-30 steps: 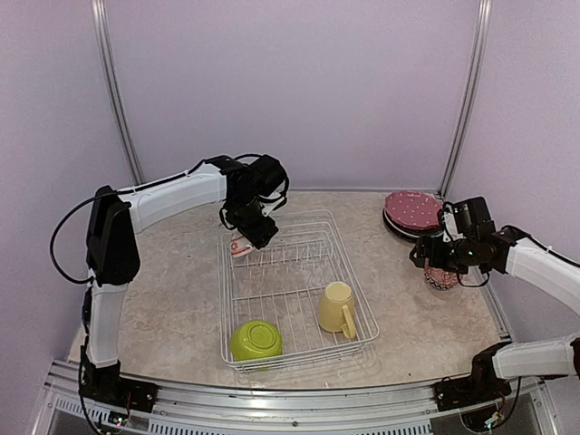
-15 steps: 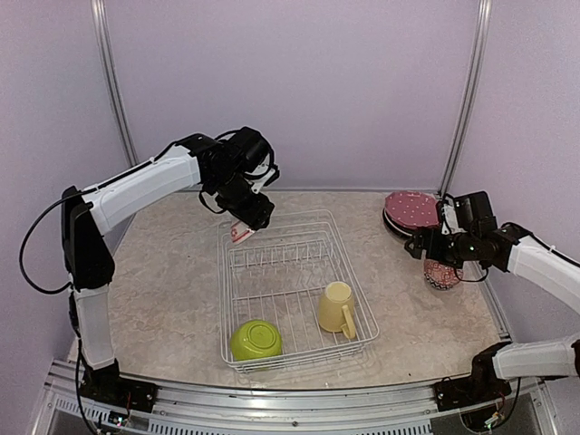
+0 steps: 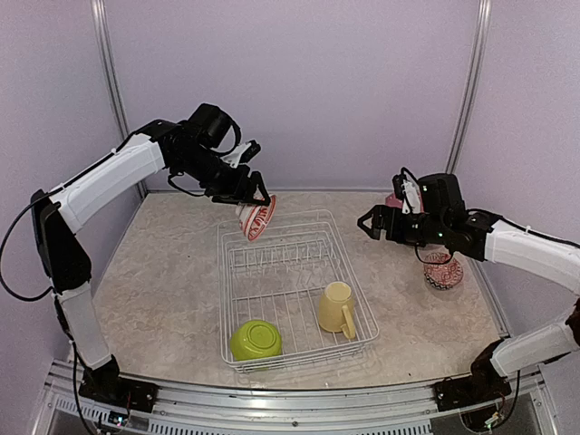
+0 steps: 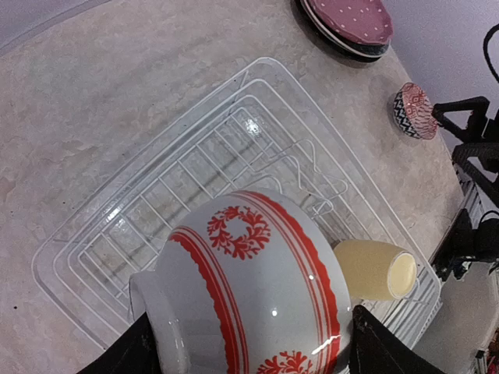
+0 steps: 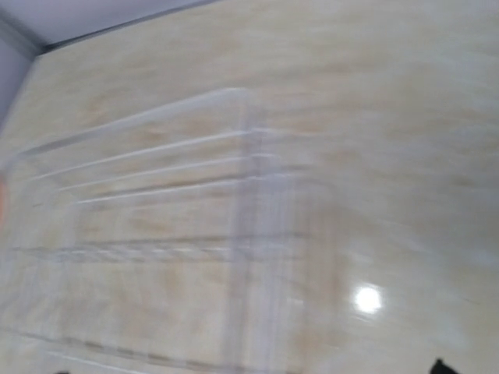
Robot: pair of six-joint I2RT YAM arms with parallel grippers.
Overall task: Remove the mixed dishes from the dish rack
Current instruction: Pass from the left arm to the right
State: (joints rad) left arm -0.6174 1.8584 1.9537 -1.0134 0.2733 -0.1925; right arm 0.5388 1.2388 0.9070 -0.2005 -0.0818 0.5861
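Note:
My left gripper [image 3: 254,207] is shut on a red-white bowl [image 3: 257,218] and holds it on edge above the far left corner of the white wire dish rack [image 3: 281,290]. In the left wrist view the bowl [image 4: 249,280] fills the space between my fingers [image 4: 378,351], with the rack [image 4: 195,164] below. A lime green bowl [image 3: 255,340] and a pale yellow mug [image 3: 336,307] lie in the rack's near end. My right gripper [image 3: 366,223] is open and empty, in the air just right of the rack. The right wrist view is blurred and shows only the rack's corner [image 5: 242,195].
A red-patterned bowl [image 3: 442,270] stands on the table at the right, also in the left wrist view [image 4: 413,111]. A pink dotted plate stack [image 4: 347,19] sits at the far right, mostly hidden behind my right arm in the top view [image 3: 392,201]. Purple walls enclose the table.
My left gripper lifted the red-white bowl up out of the rack's far left corner. My right gripper left the red-patterned bowl on the table and swung left toward the rack.

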